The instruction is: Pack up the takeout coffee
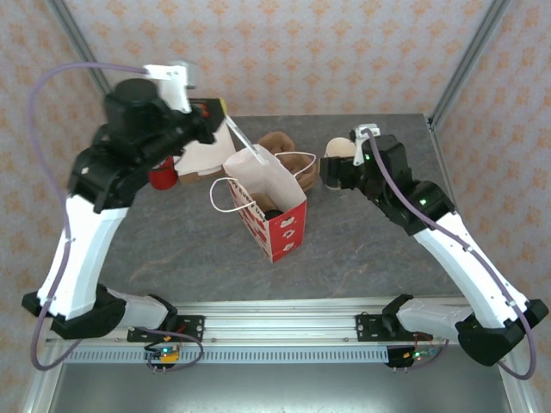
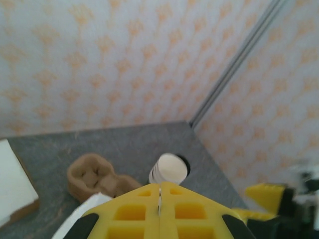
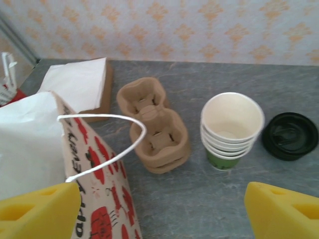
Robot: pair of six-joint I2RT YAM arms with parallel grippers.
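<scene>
The takeout coffee [image 1: 271,212] (only its black lid visible) is seen inside the paper bag [image 1: 280,225], below the left claw [image 2: 159,189], which is pinched tight on a white straw [image 1: 245,139]. The right claw [image 3: 162,205] is spread wide and empty.

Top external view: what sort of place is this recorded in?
Probably a staged robot test cell, not a real café: printed wallpaper panels in a metal frame, a grey table with a mounting rail, takeout props like the paper bag and stacked cups.
</scene>
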